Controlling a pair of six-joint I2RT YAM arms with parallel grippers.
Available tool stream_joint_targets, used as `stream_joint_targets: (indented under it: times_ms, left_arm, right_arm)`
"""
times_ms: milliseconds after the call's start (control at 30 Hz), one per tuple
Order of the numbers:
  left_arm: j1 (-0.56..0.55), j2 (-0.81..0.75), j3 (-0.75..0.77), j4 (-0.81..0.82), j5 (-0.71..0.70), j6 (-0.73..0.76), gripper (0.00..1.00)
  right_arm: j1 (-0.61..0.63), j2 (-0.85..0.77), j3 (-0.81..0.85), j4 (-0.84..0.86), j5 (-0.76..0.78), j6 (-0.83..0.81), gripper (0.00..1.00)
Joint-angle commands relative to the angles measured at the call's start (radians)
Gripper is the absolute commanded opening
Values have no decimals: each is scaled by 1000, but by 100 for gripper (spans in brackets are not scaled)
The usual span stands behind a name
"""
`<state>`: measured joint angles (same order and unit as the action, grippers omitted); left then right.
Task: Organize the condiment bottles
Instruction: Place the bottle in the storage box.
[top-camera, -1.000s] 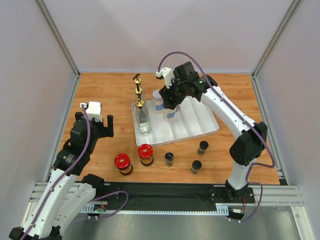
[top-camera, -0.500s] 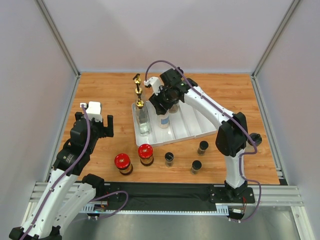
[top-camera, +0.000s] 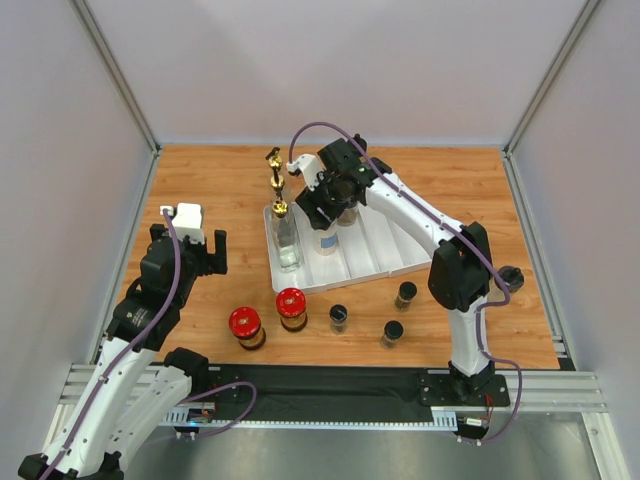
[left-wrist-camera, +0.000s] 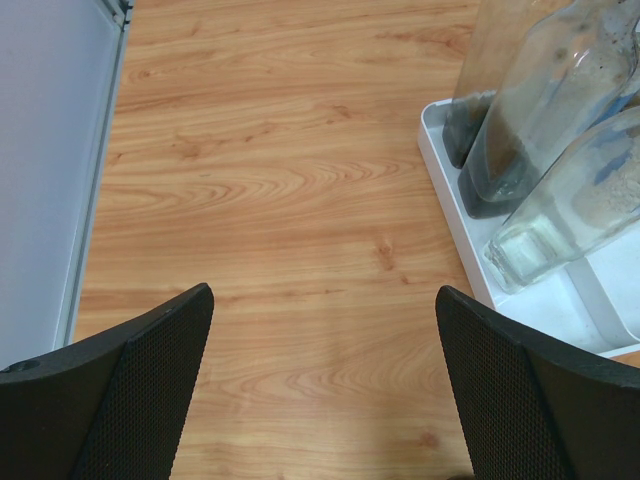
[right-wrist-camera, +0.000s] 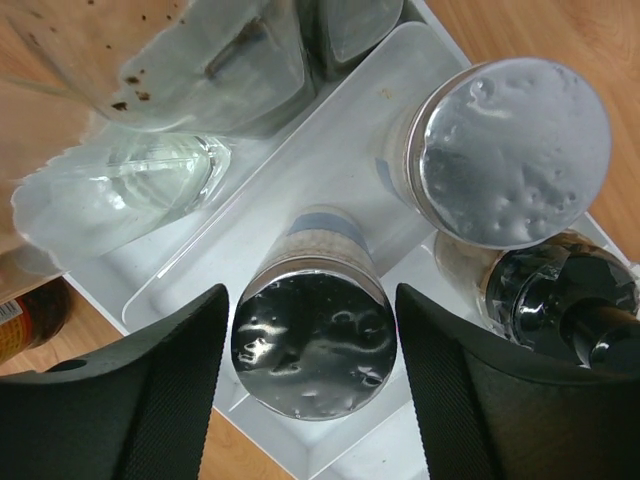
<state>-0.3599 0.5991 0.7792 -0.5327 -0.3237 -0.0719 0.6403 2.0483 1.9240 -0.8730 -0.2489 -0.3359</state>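
My right gripper (top-camera: 330, 215) (right-wrist-camera: 312, 305) hangs over the white tray (top-camera: 392, 245), open, its fingers straddling the lid of a silver-lidded clear jar (right-wrist-camera: 313, 345) (top-camera: 328, 241) with a small gap on each side. The jar stands in a tray compartment. A second silver-lidded jar (right-wrist-camera: 515, 150) and a black-capped jar (right-wrist-camera: 560, 295) stand beside it. Three tall gold-spouted bottles (top-camera: 284, 235) (left-wrist-camera: 540, 120) fill the tray's left compartment. Two red-lidded jars (top-camera: 245, 322) (top-camera: 291, 303) and four black-capped jars (top-camera: 339, 316) (top-camera: 393, 331) (top-camera: 406, 293) stand on the table. My left gripper (top-camera: 190, 250) (left-wrist-camera: 325, 380) is open and empty.
The tray's left rim (left-wrist-camera: 455, 215) lies just right of my left gripper. Grey walls enclose the wooden table on three sides, with the left wall (left-wrist-camera: 50, 150) close to the left gripper.
My right gripper has moved left over the tray with the silver-lidded jar, mostly in the first half second. The left arm has not moved.
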Motion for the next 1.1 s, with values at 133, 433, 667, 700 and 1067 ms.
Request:
stream_joint_targets:
  times_ms: [133, 433, 667, 700, 1067]
  left_arm:
    - [-4, 1, -1, 31, -2, 11, 100]
    - [-4, -1, 0, 31, 0, 11, 100]
    - [-4, 1, -1, 31, -2, 11, 100]
    - [-4, 2, -1, 31, -2, 11, 100]
    - [-4, 8, -1, 33, -3, 14, 100]
  right_arm:
    - [5, -48, 26, 49, 8, -18, 75]
    - [1, -154, 35, 37, 25, -43, 76]
    - [-36, -188, 49, 39, 39, -45, 77]
    - [-51, -188, 55, 40, 37, -43, 77]
    - [-205, -143, 116, 121, 59, 21, 79]
